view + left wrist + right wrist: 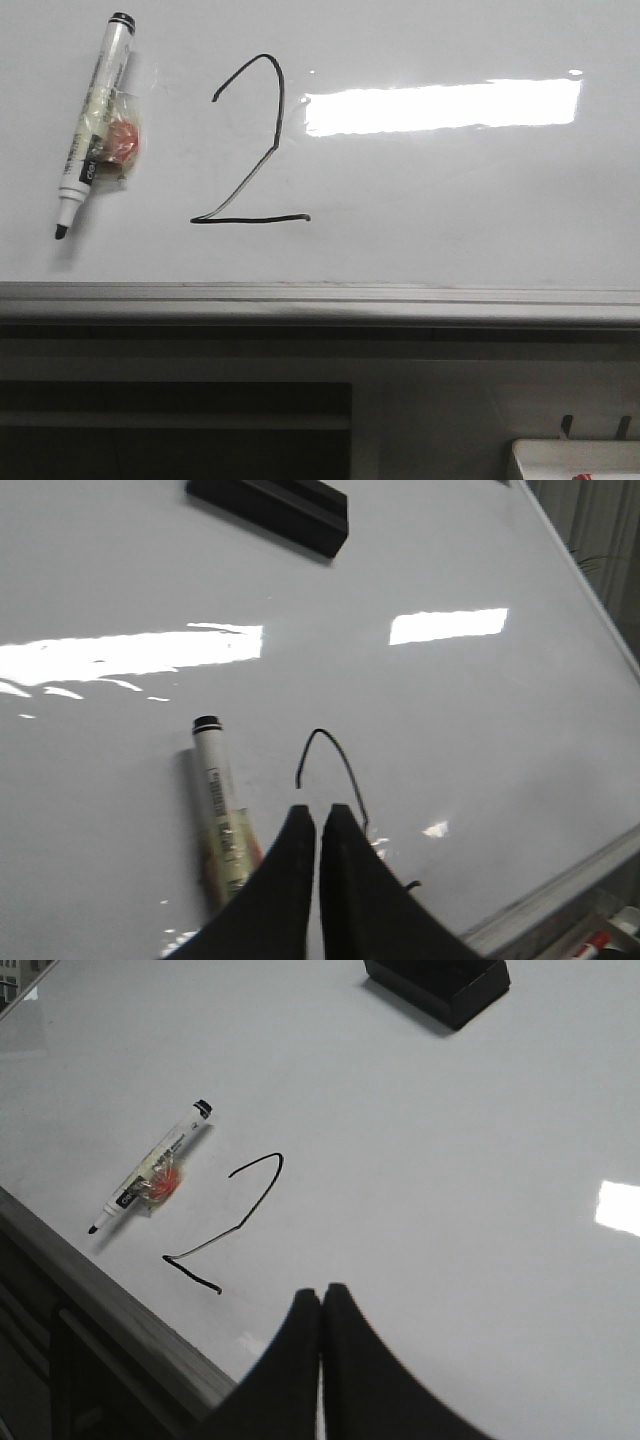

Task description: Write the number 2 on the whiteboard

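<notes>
A black hand-drawn number 2 (250,150) stands on the whiteboard (450,220), left of a bright glare. The uncapped marker (95,120), white with a black tip, lies on the board left of the digit. In the left wrist view my left gripper (319,812) is shut and empty above the board, with the marker (220,810) beside it and the digit's curved top (335,760) just past its tips. In the right wrist view my right gripper (321,1292) is shut and empty, right of the digit (235,1220) and well apart from the marker (150,1182).
The board's grey metal edge rail (320,300) runs along the near side. A black eraser block (270,510) lies at the far part of the board, also in the right wrist view (437,985). A small white tray (575,458) sits below, at the front right.
</notes>
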### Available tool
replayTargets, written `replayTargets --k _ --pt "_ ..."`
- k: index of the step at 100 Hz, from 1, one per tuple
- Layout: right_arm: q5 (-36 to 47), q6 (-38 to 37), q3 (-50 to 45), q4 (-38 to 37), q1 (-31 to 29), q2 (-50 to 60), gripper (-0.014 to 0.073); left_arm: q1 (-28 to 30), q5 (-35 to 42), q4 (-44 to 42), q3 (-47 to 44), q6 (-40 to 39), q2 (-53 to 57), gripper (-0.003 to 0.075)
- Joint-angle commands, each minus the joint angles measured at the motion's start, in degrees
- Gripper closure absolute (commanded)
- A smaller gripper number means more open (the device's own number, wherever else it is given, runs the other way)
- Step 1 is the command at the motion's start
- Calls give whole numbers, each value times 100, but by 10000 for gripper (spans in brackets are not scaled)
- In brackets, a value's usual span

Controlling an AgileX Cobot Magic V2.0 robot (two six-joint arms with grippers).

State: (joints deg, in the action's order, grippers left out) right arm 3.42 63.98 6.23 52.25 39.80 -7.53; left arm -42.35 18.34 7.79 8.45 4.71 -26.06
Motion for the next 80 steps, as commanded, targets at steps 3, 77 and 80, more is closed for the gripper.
replayTargets --k 3,77,80 --pt "286 44 142 -21 -41 -61 655 517 415 -333 139 -14 -19 741" --pt "286 44 142 -21 -41 -61 655 4727 -1300 -779 -916 -36 2609 741" --pt "286 44 142 -21 -41 -61 655 4727 -1671 -779 -916 -36 2764 741"
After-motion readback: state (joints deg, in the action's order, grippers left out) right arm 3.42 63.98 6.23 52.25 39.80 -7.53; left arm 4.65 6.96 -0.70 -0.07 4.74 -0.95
